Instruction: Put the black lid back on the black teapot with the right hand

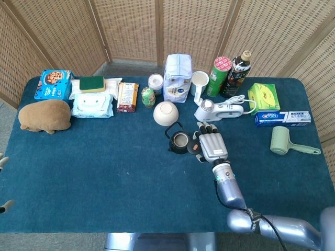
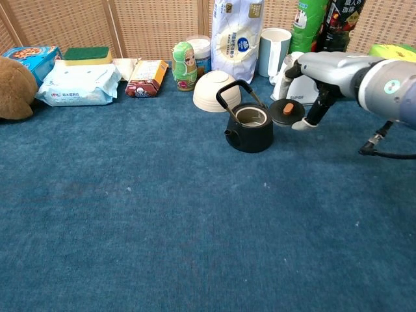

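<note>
Fingers (image 2: pixel 305 123) of the right hand (image 1: pixel 211 145) pinch the lid (image 2: pixel 286 111) by its rim, carrying it off the table just right of the teapot (image 2: pixel 248 127), whose mouth is open. The lid looks small, rigid and probably light; its smooth edge could slip, so a rim grip that leaves the orange knob (image 2: pixel 287 109) free seems soundest. The head view hides the lid under the hand, and the left hand is visible there only by its fingertips at the left edge.

robot hand (image 1: pixel 210 146): silver-grey, dark fingers | wrist: blue-silver, green light | cable: black
</note>
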